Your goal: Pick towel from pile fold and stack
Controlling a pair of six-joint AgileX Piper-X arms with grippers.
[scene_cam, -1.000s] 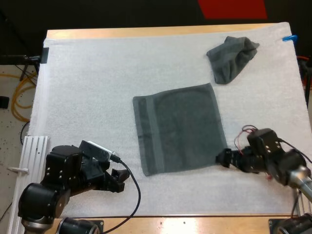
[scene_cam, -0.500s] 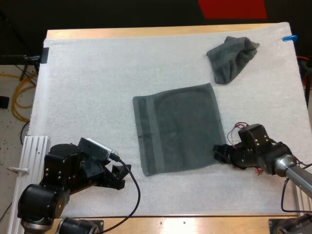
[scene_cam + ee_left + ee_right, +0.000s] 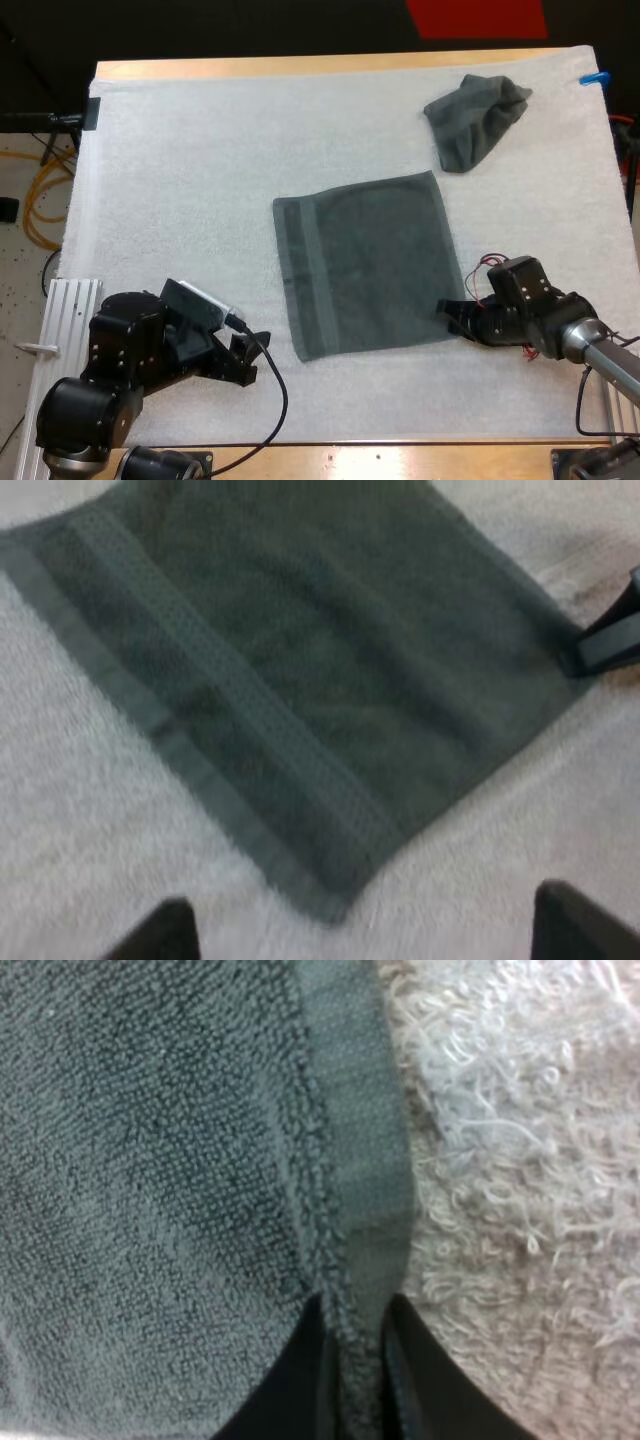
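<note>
Nearest the camera, the left gripper (image 3: 245,355) sits high over the mat (image 3: 180,200), just off the near left corner of the flat towel (image 3: 365,260) and clear of it. Its fingers (image 3: 165,935) are spread wide with only bare mat between them. Across from it, at the flat towel's near right corner, the right gripper (image 3: 450,315) is closed tight on the hem. The wrist view shows both black fingers (image 3: 300,1380) pressing the folded border from either side, so the edge rises in a small ridge between them. A strip of bare mat runs along the flat towel's near edge. A wide stretch lies open to its left, and a narrower band lies to its right, where the right arm comes in. The flat towel itself lies spread in one layer at the middle of the mat, turned slightly so that its near edge slants. It is dark grey-green, roughly square, with looped pile, a smooth hem round the edges and a woven band running parallel to its left edge. Beyond its far edge there is more open mat. Past its far right corner, well apart from it, the crumpled towel (image 3: 475,120) lies bunched in a loose heap of the same colour. Farther still, the wooden table (image 3: 300,66) shows as a thin border.
</note>
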